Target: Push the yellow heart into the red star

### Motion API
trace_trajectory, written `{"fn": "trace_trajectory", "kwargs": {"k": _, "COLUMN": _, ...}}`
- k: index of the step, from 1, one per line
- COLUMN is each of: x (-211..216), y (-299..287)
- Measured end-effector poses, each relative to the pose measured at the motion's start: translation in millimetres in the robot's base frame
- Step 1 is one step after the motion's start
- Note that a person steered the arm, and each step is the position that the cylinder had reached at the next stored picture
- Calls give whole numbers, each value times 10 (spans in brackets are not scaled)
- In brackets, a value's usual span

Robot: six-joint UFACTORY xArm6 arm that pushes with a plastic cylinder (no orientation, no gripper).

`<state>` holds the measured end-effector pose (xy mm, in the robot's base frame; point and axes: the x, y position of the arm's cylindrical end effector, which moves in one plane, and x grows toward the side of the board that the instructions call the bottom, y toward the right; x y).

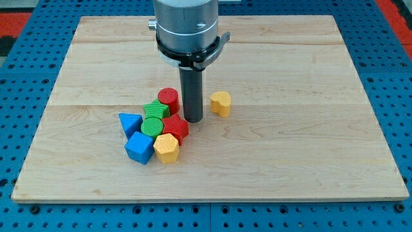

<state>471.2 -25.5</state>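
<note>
A group of seven blocks: two red, two green, two blue clustered with a yellow hexagon point(167, 148). The tip point(193, 120), gripperless, stands at three o'clock of the red star point(175, 127), yellow heart point(220, 102) beyond.

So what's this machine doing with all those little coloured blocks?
It's a robot arm pushing blocks around a wooden board with a dark rod. My tip sits between the yellow heart, just to the view's right, and a cluster of blocks on the left. The red star lies in that cluster, right by the tip. The heart hasn't reached it yet.
</note>
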Motion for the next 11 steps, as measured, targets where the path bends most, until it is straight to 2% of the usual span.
{"fn": "trace_trajectory", "kwargs": {"k": 1, "x": 44, "y": 289}}
{"fn": "trace_trajectory", "kwargs": {"k": 3, "x": 120, "y": 1271}}
{"fn": "trace_trajectory", "kwargs": {"k": 4, "x": -121, "y": 1450}}
{"fn": "trace_trajectory", "kwargs": {"k": 5, "x": -321, "y": 1274}}
{"fn": "trace_trajectory", "kwargs": {"k": 6, "x": -21, "y": 615}}
{"fn": "trace_trajectory", "kwargs": {"k": 7, "x": 12, "y": 194}}
{"fn": "trace_trajectory", "kwargs": {"k": 8, "x": -188, "y": 581}}
{"fn": "trace_trajectory", "kwargs": {"k": 9, "x": -557, "y": 618}}
{"fn": "trace_trajectory", "kwargs": {"k": 10, "x": -473, "y": 4}}
{"fn": "trace_trajectory", "kwargs": {"k": 11, "x": -189, "y": -270}}
